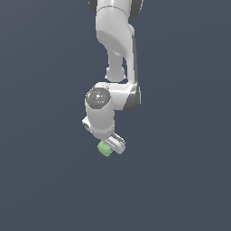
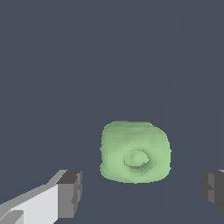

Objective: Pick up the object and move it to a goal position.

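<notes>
The object (image 2: pixel 134 151) is a small light-green lumpy block with a round dimple in its face. In the wrist view it lies between my two fingers, with a gap to each. My gripper (image 2: pixel 142 192) is open; one dark finger pad (image 2: pixel 71 193) stands on one side and the other pad shows at the picture's edge. In the exterior view the white gripper (image 1: pixel 113 145) points down over the object (image 1: pixel 104 149), which peeks out at its tip on the exterior view's left. Whether the object rests on the floor I cannot tell.
A plain dark grey-blue surface (image 1: pixel 180 180) fills both views. The white arm (image 1: pixel 117 45) comes down from the top of the exterior view. No other objects or goal marker show.
</notes>
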`<state>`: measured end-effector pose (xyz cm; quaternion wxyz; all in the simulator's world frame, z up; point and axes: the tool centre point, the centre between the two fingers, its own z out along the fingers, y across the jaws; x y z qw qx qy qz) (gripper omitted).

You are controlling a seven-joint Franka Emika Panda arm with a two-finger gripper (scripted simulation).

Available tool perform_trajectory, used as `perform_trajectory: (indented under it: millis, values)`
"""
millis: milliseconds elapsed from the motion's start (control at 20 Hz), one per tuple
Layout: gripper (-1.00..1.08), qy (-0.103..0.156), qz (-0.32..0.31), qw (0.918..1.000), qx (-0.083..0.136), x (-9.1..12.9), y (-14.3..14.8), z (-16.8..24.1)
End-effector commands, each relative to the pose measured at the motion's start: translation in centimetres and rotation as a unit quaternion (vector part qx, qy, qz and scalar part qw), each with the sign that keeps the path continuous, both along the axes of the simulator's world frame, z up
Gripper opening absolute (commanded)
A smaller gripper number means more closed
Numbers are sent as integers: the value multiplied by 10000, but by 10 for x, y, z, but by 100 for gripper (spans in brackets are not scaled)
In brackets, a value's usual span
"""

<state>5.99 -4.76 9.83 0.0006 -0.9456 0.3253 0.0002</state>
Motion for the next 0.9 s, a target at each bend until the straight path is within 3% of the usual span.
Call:
perform_trajectory:
  millis: [0,400,850]
  values:
    - [100,0,-114,9999,-4,1,-2,-3]
    - [100,3,-131,9999,-6,1,-3,-9]
    - [100,1,-153,9999,-6,0,-3,-50]
